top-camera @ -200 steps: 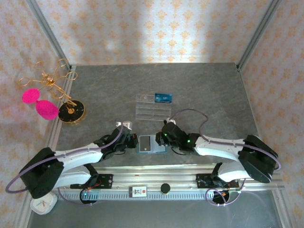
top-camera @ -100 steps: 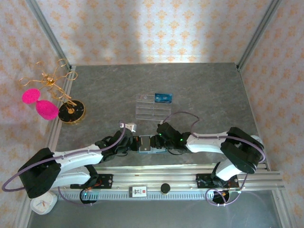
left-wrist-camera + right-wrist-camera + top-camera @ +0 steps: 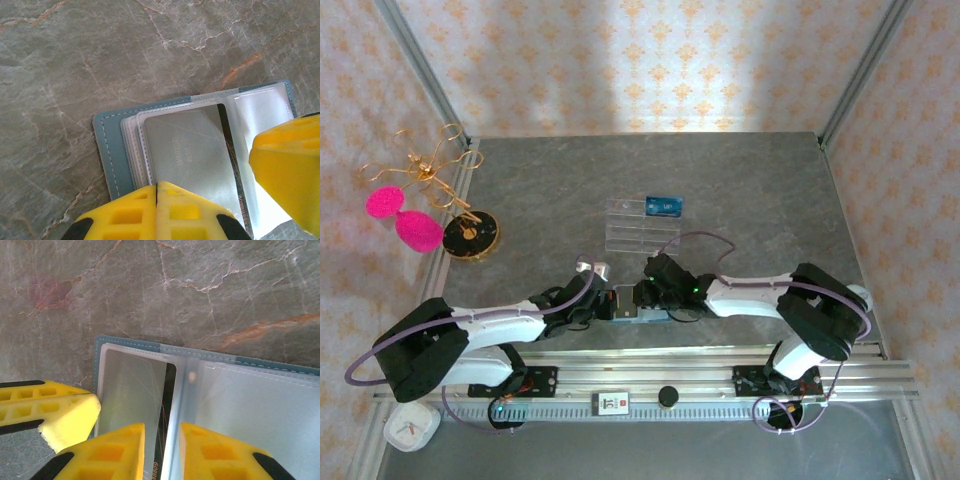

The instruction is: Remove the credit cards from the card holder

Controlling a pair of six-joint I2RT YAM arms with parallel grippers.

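card not yet out: the holder (image 3: pixel 626 306) lies open on the bench (image 3: pixel 750 190), left fingers (image 3: pixel 130 212) shut at its left edge (pinning it, i judge), right fingers (image 3: pixel 117 452) narrowly apart over the dark card (image 3: pixel 170 390) in its left sleeve, so the next move calls for pinching that card's bare edge and sliding it free.

The left gripper (image 3: pixel 607 303) moved right from a spot clear of the wallet (image 3: pixel 655 315) until it reached the wallet's left edge, the left arm stretching out further toward it. The right gripper (image 3: pixel 645 295) slid left from the wallet's right edge to over its middle, so the two grippers ended just beside each other above it. The right arm folded in toward the wallet, and less of the wallet showed from above than before.
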